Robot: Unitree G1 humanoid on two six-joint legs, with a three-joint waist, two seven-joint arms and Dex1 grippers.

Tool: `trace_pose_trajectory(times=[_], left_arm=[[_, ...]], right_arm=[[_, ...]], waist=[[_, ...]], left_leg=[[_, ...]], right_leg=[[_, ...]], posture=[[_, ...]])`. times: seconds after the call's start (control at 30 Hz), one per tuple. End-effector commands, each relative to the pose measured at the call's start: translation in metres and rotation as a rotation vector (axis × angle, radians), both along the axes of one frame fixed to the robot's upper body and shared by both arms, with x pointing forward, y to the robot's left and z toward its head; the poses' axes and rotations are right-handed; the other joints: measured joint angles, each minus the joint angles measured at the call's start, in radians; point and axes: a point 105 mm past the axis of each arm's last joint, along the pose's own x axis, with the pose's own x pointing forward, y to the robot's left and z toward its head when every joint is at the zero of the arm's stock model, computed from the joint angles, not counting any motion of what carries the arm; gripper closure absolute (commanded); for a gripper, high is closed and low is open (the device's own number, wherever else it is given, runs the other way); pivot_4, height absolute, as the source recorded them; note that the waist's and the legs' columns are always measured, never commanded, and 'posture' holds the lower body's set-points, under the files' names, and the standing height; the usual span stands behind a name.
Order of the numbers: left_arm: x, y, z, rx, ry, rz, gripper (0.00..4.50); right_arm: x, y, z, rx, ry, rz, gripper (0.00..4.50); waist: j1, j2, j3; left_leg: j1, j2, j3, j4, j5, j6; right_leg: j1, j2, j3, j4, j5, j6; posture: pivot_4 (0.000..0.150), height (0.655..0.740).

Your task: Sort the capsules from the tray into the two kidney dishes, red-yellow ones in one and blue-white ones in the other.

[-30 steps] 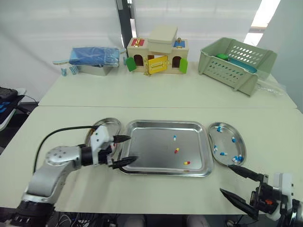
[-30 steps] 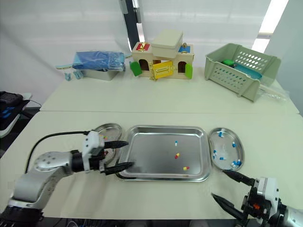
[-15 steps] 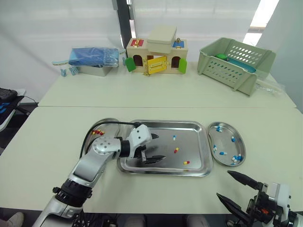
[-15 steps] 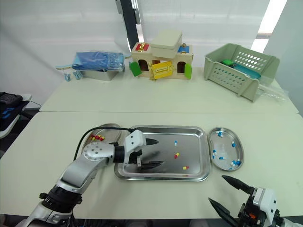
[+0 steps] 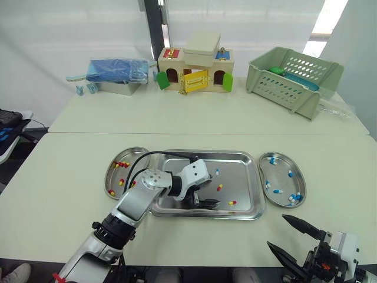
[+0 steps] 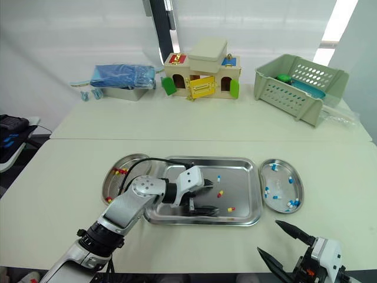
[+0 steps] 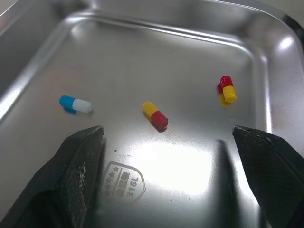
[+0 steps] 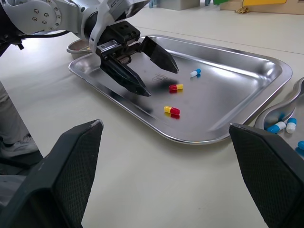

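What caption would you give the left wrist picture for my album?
Open left gripper over the steel tray, facing a blue-white capsule, a red-yellow capsule and a second red-yellow capsule.

One tray [image 5: 241, 170], two kidney dishes [image 5: 278, 167]

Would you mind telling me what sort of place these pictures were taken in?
Most likely a robot test lab staged as a medical sorting bench: a steel tray with loose capsules between two kidney dishes, plus a toy latch house and a plastic basket on plain tables.
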Motion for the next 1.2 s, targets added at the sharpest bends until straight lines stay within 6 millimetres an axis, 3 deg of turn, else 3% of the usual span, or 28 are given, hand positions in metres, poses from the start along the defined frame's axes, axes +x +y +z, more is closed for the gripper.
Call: trace_pose_trajectory(times=[0.03, 0.53, 0.67, 0.9, 0.93, 1.1, 1.2], left_arm=[[0.0, -0.007, 0.0, 0.002, -0.019, -0.015, 0.0], [0.003, -0.015, -0.005, 0.028, -0.024, -0.004, 0.0], [0.001, -0.015, -0.008, 0.034, -0.026, -0.007, 0.89], [0.002, -0.017, -0.008, 0.037, -0.044, -0.012, 3.06], [0.002, -0.017, -0.007, 0.037, -0.046, -0.012, 3.06], [0.002, -0.016, -0.009, 0.041, -0.05, -0.012, 4.3], [0.0, -0.015, -0.01, 0.042, -0.052, -0.018, 4.45]], right_arm=[[-0.003, 0.004, 0.007, 0.009, -0.036, -0.004, 0.05], [-0.002, 0.004, 0.006, 0.023, -0.042, -0.046, 0.05], [-0.001, 0.003, 0.006, 0.022, -0.043, -0.055, 0.0], [-0.001, 0.003, 0.006, 0.022, -0.041, -0.06, 0.0], [-0.001, 0.002, 0.006, 0.022, -0.04, -0.061, 0.0], [-0.001, 0.002, 0.006, 0.021, -0.037, -0.064, 0.0], [0.0, 0.0, 0.006, 0.017, -0.038, -0.065, 0.0]], waist=[[0.001, 0.0, 0.0], [0.001, 0.0, 0.0], [0.001, 0.001, 0.0], [0.001, 0.001, -0.001], [0.001, 0.001, -0.001], [0.001, 0.001, -0.001], [0.001, 0.001, -0.001]], left_leg=[[0.0, 0.0, 0.0, 0.0, 0.0, 0.0], [0.0, 0.0, 0.0, 0.0, 0.0, 0.0], [0.0, 0.0, 0.0, 0.0, 0.0, 0.0], [0.0, 0.0, 0.0, 0.0, 0.0, 0.0], [0.0, 0.0, 0.0, 0.0, 0.0, 0.0], [0.0, 0.0, 0.0, 0.0, 0.0, 0.0], [0.0, 0.0, 0.0, 0.0, 0.0, 0.0]], right_leg=[[0.0, 0.0, 0.0, 0.0, 0.0, 0.0], [0.0, 0.0, 0.0, 0.0, 0.0, 0.0], [0.0, 0.0, 0.0, 0.0, 0.0, 0.0], [0.0, 0.0, 0.0, 0.0, 0.0, 0.0], [0.0, 0.0, 0.0, 0.0, 0.0, 0.0], [0.0, 0.0, 0.0, 0.0, 0.0, 0.0], [0.0, 0.0, 0.0, 0.0, 0.0, 0.0]], posture=[[0.15, 0.74], [0.15, 0.74], [0.15, 0.74], [0.15, 0.74], [0.15, 0.74], [0.15, 0.74], [0.15, 0.74]])
